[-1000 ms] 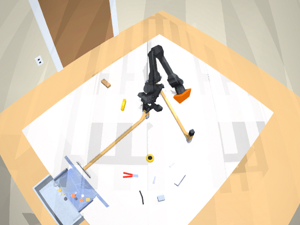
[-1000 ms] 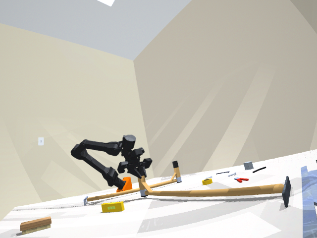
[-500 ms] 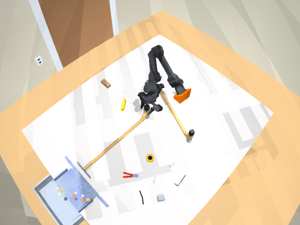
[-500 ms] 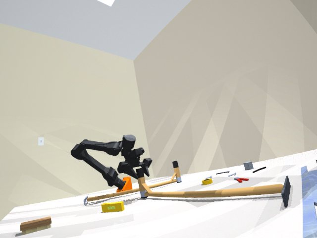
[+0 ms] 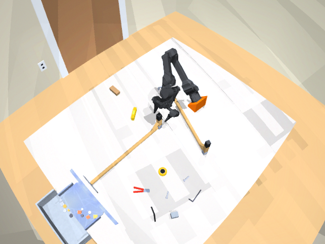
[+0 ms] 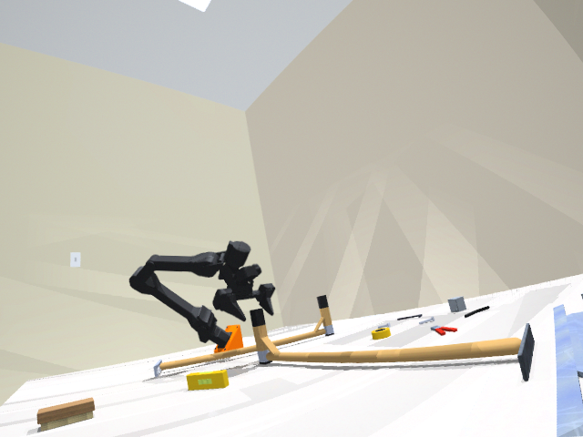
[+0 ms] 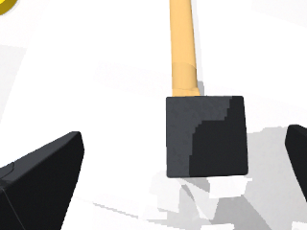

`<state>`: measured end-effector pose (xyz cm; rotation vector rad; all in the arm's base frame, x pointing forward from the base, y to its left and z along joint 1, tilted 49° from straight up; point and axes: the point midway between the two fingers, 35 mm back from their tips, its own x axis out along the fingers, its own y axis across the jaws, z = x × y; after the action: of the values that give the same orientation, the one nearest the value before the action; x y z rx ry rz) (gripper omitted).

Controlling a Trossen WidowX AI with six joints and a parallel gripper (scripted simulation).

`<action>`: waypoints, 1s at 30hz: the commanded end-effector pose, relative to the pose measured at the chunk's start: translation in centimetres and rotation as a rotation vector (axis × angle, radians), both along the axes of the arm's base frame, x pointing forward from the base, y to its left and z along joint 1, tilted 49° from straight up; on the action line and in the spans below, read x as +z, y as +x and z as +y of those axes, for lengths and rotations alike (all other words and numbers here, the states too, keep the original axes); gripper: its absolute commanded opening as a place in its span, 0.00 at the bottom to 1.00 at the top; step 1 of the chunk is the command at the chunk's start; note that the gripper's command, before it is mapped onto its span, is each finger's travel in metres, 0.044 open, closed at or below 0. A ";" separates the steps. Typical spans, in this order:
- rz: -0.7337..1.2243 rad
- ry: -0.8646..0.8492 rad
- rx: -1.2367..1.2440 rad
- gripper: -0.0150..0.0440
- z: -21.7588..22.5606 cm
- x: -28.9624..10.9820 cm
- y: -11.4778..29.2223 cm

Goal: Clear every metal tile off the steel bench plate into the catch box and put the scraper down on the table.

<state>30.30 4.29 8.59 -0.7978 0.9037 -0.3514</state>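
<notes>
The long scraper (image 5: 126,154) (image 6: 400,351) lies flat on the white table top. Its dark blade (image 5: 90,184) (image 6: 526,346) rests by the near edge of the bluish steel plate (image 5: 110,217) (image 6: 567,357). Its upright black grip (image 5: 158,116) (image 6: 257,318) (image 7: 206,136) stands free. My gripper (image 5: 164,112) (image 6: 249,308) (image 7: 187,138) hangs just above that grip, open wide, with a finger on each side and neither touching it. Several small coloured tiles (image 5: 78,211) lie inside the grey walls of the catch box (image 5: 43,207).
A shorter scraper (image 5: 191,128) (image 6: 291,337) lies to the right, beside the orange arm base (image 5: 198,103) (image 6: 230,339). A yellow level (image 5: 133,113) (image 6: 207,379), a wood block (image 5: 114,90) (image 6: 66,411), a yellow tape roll (image 5: 162,171), red pliers (image 5: 139,188), bolts and a grey cube (image 5: 174,214) lie around.
</notes>
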 end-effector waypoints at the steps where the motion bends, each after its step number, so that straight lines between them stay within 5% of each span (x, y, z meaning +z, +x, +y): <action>1: -0.014 0.004 -0.002 1.00 0.7 1.0 -0.5; 30: -0.197 -0.007 0.260 1.00 9.9 8.1 -1.1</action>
<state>29.31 12.74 15.22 -0.8593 0.6598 -0.2238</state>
